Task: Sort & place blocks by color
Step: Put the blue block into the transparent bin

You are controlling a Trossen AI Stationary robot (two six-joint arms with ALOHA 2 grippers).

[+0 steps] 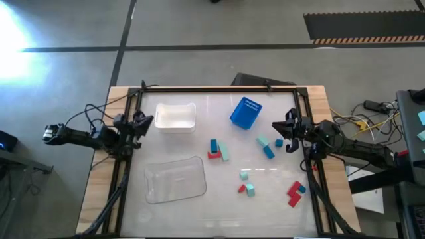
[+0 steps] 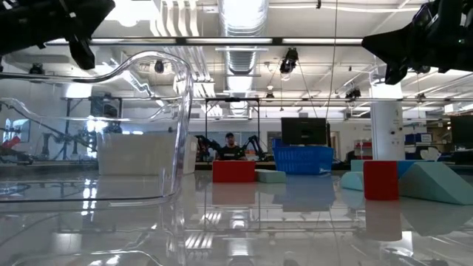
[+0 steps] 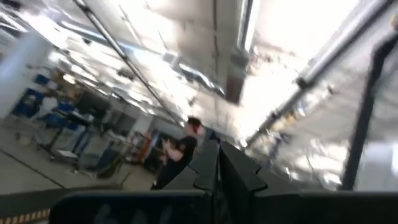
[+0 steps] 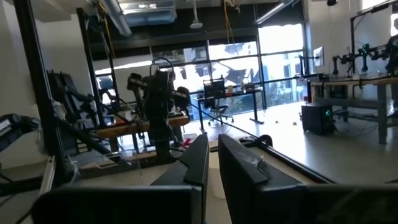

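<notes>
Several small red, blue and mint blocks lie scattered on the glossy table. One cluster [image 1: 217,150] sits at the centre. Others [image 1: 268,147] lie near my right gripper, lower in the middle [image 1: 246,183] and toward the near right corner [image 1: 295,192]. The low view shows a red block [image 2: 233,171] and another red one [image 2: 380,179] beside a mint wedge [image 2: 436,183]. My left gripper [image 1: 143,123] hangs raised over the table's left side, shut [image 3: 217,165]. My right gripper [image 1: 282,129] hangs raised over the right side, shut [image 4: 212,155]. Neither touches anything.
A blue square bin [image 1: 246,111] stands at the far middle and a white tray [image 1: 176,116] to its left. A clear tray [image 1: 174,178] sits near left, filling the low view's foreground [image 2: 111,148]. A black frame [image 1: 219,88] rims the table. A person [image 3: 177,149] stands in the room beyond.
</notes>
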